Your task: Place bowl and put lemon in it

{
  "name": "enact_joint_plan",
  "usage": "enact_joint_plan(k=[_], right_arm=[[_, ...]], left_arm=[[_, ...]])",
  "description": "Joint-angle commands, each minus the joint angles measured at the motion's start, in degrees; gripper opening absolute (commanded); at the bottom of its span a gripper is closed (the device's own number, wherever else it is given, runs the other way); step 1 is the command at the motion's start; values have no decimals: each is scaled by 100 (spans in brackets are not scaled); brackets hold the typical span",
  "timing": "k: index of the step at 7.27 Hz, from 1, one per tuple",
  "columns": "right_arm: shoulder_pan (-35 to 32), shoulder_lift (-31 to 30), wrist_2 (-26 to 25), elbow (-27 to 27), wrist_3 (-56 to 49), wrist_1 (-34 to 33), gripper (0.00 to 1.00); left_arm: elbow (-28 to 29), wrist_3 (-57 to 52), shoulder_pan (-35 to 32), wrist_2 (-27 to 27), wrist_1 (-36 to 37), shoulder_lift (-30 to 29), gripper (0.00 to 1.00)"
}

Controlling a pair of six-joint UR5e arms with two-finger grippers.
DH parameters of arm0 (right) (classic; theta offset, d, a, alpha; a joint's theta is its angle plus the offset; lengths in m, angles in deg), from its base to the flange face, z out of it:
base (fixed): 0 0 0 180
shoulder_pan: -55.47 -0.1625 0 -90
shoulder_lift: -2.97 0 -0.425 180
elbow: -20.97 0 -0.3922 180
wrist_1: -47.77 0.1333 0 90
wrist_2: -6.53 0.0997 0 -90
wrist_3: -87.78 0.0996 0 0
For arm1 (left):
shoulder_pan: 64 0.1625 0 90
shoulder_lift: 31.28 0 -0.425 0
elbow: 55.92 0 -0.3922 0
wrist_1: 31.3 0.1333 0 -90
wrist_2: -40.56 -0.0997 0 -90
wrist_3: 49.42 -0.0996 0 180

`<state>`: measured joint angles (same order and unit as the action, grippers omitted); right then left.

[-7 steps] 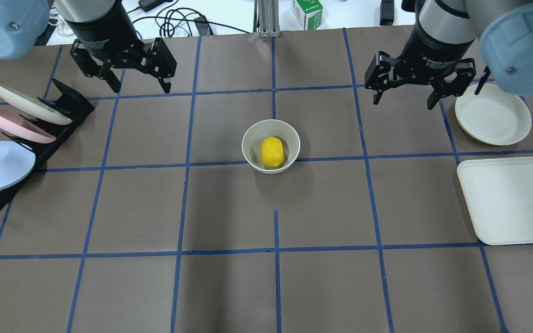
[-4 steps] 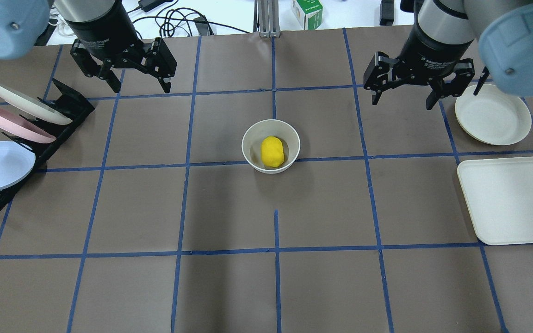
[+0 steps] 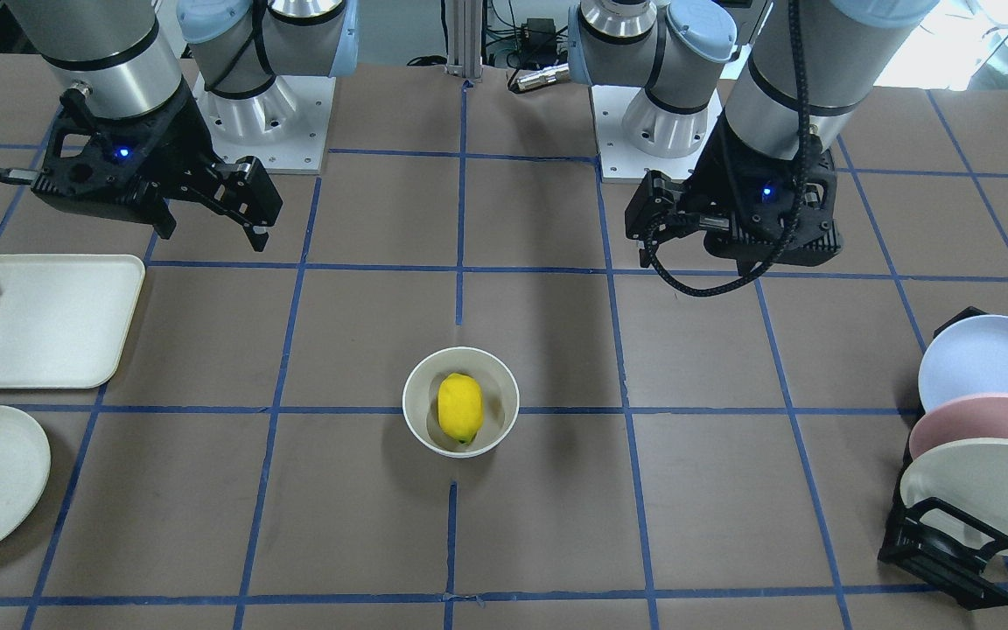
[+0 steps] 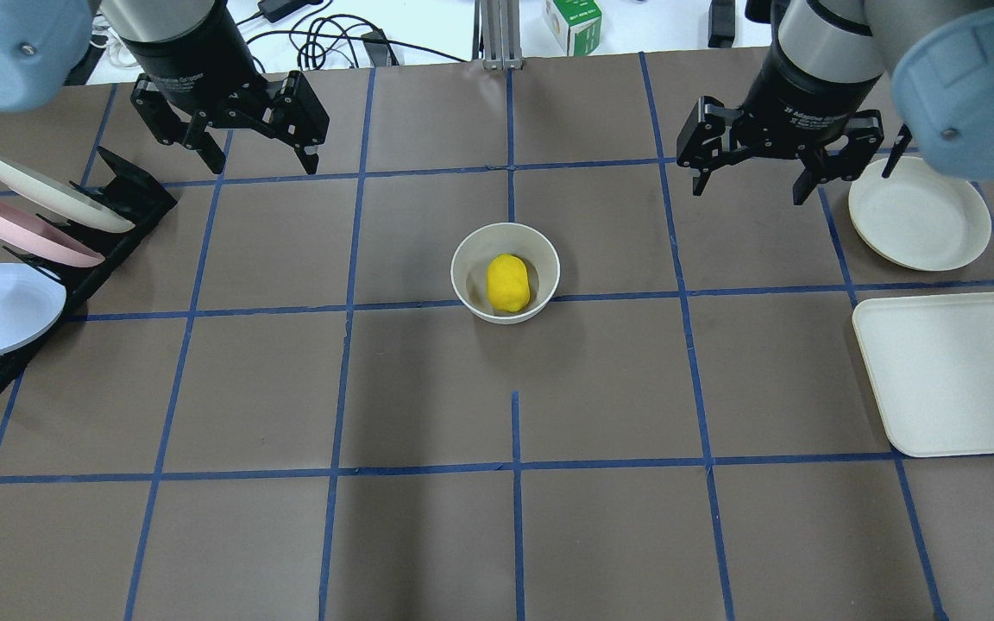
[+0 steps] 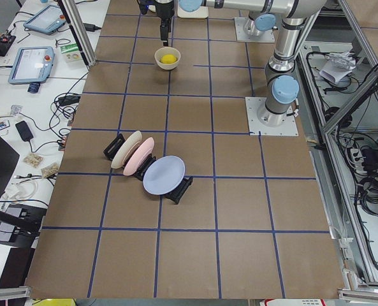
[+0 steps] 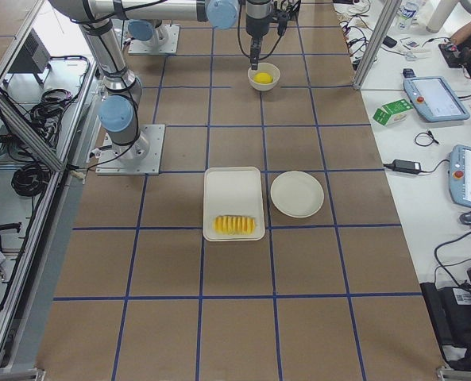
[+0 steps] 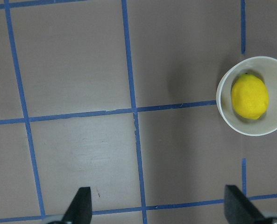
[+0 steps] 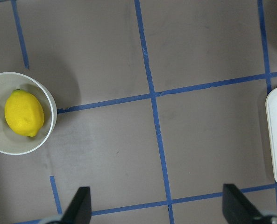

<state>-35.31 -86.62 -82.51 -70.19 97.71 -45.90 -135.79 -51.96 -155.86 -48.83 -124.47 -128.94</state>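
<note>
Item: lemon (image 4: 508, 283), inside bowl (image 4: 505, 228), frame centre, long axis up-down. My left tool (image 4: 264, 164) and right tool (image 4: 750, 191): spread wide, empty, about equally near.

A small, deep, round, off-white bowl (image 4: 466, 280) with a plain rim is seen standing upright on the brown surface (image 4: 428, 379), about midway between left and right. It is set over a blue tape line (image 4: 290, 308). A bright yellow, oval lemon (image 4: 507, 283) is held inside it, lying on its side against the bottom, wholly below the rim, with a small dark tip at one pointed end.
</note>
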Motion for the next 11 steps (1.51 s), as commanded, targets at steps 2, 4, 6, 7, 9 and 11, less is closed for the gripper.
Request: enact_joint_plan(k=[2,4,6,7,9,11], right_arm=[[16,-6,11,10,0,-2,100],[-1,-6,-51,1,9,15,100],[16,-14,1,28,9,-11,100],[8,-58,-42,106,17,-28,100],[-19,-111,-34,19,9,-28,100],[-19,-68,-25,2,0,6,100]], left_arm=[[-2,8,1,0,0,-16,100],[-2,-1,1,0,0,10,100],[7,8,1,9,9,-16,100],[-2,8,1,0,9,-16,100],[7,8,1,0,9,19,100],[-2,8,1,9,9,-7,100]])
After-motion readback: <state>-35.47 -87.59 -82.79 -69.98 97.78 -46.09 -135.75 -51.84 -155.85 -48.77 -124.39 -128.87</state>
